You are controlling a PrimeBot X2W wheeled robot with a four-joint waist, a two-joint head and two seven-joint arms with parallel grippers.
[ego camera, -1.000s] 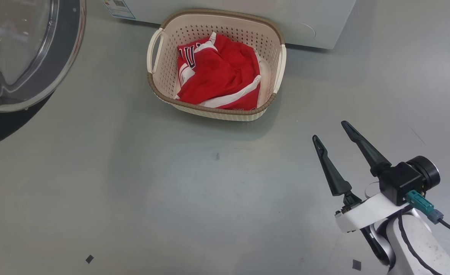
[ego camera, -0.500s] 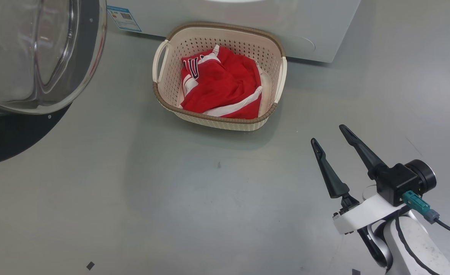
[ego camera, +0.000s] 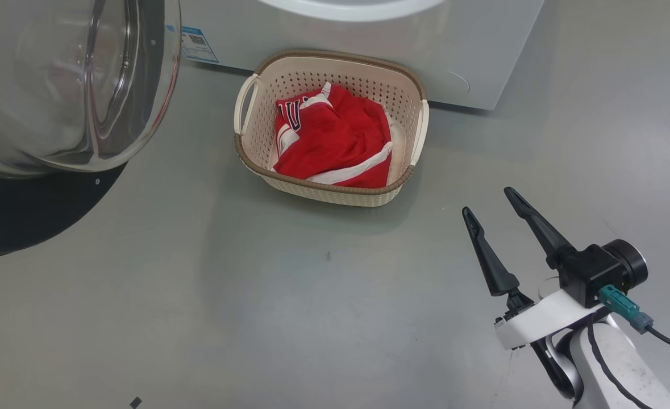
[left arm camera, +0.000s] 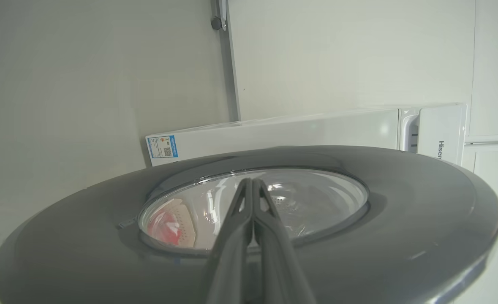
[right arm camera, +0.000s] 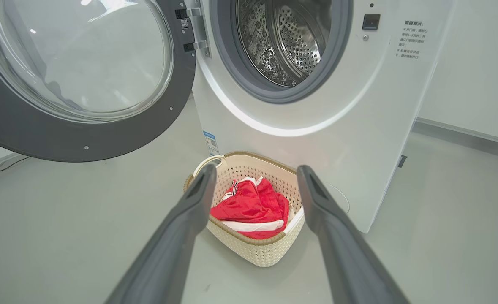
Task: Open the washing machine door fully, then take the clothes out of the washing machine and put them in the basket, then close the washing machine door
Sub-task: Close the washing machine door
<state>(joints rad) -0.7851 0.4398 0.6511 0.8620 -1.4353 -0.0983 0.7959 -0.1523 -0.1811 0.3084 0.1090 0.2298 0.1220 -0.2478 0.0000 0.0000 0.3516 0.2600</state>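
Brand lettering (left arm camera: 441,150) "Hisen", cut off, on washing machine (left arm camera: 316,131) control-panel corner; blue label (ego camera: 199,44) with QR code at its lower corner, print unreadable; printed notice (right arm camera: 413,40) on its front illegible; clothes (ego camera: 335,145) show partial black-white letters.

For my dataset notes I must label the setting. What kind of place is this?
Probably a laundry corner of a lab or test room, not a lived-in home: a white front-loading washing machine stands on a smooth grey floor by plain pale walls, with a basket of red clothes before it.
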